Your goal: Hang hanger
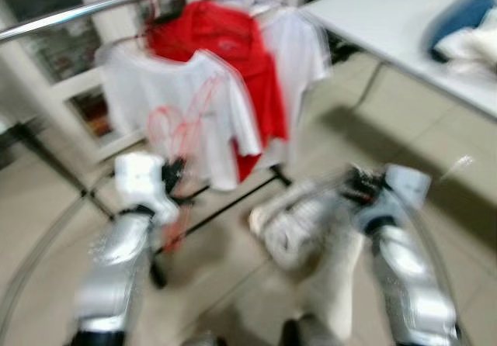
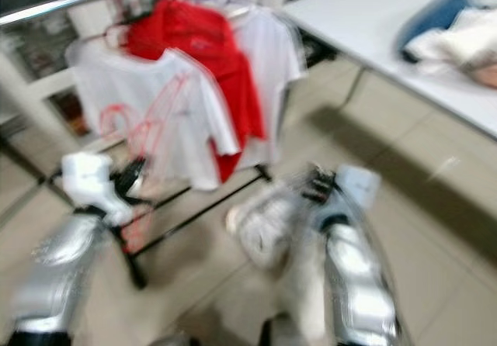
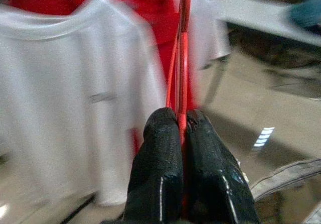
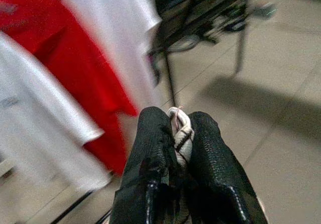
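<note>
Left gripper point(image 3: 181, 128) clamped on red hanger point(image 3: 181, 58), right gripper point(image 4: 179, 128) pinching white garment point(image 1: 291, 226), both held well below the rail point(image 1: 93, 6).

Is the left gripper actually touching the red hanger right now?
Touching. The left wrist view shows the left gripper shut on the red hanger, wire pinched between both fingers.

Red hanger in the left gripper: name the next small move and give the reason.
Probably raise the left gripper, shut on the red hanger, toward the rail. The hanger sits well below the rail, in front of the white shirt. The right gripper grips white cloth.
</note>
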You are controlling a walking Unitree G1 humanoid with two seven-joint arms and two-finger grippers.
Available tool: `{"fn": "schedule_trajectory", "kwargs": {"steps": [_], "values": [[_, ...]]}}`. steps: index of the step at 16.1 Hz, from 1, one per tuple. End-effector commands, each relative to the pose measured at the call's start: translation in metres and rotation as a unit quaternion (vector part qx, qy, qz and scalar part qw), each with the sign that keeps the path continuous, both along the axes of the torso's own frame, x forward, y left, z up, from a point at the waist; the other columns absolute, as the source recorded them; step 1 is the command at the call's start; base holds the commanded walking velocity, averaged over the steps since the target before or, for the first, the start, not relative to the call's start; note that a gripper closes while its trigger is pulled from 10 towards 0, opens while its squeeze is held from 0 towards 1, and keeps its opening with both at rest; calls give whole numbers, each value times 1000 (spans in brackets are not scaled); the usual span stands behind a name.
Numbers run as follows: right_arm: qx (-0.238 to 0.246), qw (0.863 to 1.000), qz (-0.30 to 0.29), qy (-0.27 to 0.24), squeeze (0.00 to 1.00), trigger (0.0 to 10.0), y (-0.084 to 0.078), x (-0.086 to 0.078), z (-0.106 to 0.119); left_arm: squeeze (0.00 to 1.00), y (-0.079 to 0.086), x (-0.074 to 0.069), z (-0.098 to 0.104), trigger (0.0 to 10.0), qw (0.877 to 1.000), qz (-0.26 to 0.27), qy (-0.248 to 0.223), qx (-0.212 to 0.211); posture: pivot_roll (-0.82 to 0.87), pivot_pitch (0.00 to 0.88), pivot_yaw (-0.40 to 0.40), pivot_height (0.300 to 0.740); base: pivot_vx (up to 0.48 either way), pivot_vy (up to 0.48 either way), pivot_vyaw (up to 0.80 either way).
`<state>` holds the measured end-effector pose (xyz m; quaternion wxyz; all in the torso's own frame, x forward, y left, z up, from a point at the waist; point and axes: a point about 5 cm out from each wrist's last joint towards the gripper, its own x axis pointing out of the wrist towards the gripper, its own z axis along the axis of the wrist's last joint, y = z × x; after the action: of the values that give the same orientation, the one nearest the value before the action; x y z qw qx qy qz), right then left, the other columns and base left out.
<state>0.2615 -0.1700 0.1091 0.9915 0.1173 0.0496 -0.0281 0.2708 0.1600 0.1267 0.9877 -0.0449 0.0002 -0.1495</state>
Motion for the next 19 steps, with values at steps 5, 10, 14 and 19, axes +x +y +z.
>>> {"fn": "schedule_trajectory", "kwargs": {"steps": [5, 10, 14, 19], "values": [[-8, 999, -4, -53, 0, 10000, 8, 7, 16, 0, 17, -1, -2, 10000, 998, 66, 1, 19, -82, 118, 40, 740, 0, 0, -800], [27, 997, 60, -41, 0, 10000, 17, 7, 16, 0, 22, -1, 2, 10000, 999, 52, -6, -2, -83, 117, 36, 740, 64, 0, -741], [5, 997, 67, -41, 0, 10000, 18, 7, 16, 0, 22, -1, 0, 10000, 999, 51, 5, 6, -82, 119, 38, 740, 404, 0, 0], [21, 995, 89, -49, 0, 10000, 23, 9, 24, 0, 24, -2, -2, 10000, 999, 51, 14, 5, -85, 121, 38, 740, 407, 0, 0]]}}
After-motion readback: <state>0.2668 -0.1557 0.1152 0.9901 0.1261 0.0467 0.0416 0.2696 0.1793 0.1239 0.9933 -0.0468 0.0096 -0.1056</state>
